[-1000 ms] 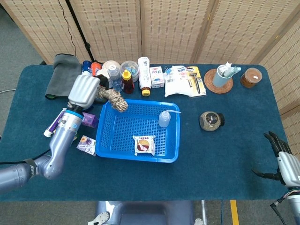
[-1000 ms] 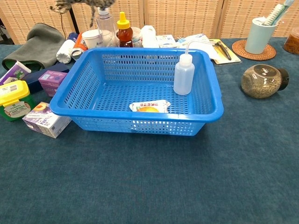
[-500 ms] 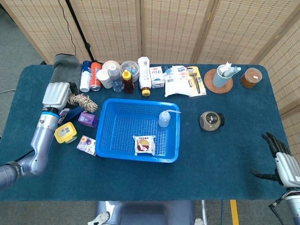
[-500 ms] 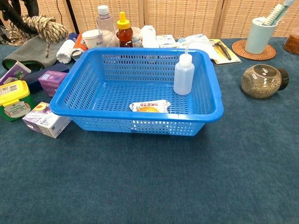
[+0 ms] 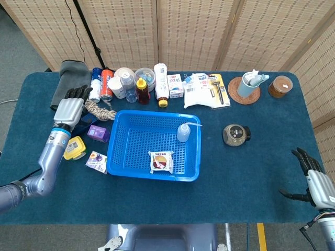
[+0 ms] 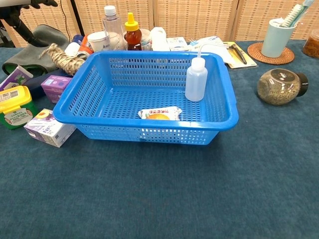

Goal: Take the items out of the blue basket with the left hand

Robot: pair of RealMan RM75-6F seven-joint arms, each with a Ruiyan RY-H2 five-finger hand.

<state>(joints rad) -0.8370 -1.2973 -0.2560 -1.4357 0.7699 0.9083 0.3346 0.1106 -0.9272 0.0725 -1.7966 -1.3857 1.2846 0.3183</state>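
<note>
1. The blue perforated plastic basket (image 5: 118, 151) sits on the dark blue cloth-covered counter (image 5: 246, 172).
2. Inside it, a clear squeeze bottle with a bent nozzle (image 6: 196, 78) stands upright near the far right corner, and a flat wrapped snack packet (image 6: 159, 113) lies near the front wall.
3. A coil of tan rope (image 5: 99, 111) lies on the counter just outside the basket's far left corner.
4. The left robot hand (image 5: 69, 107) is beside the rope with its fingers spread, holding nothing.
5. The right robot hand (image 5: 314, 180) hovers over the counter's near right edge, fingers apart and empty.
6. A small purple box (image 5: 98, 132) lies between the rope and a yellow-lidded tub (image 5: 74, 147).
</note>
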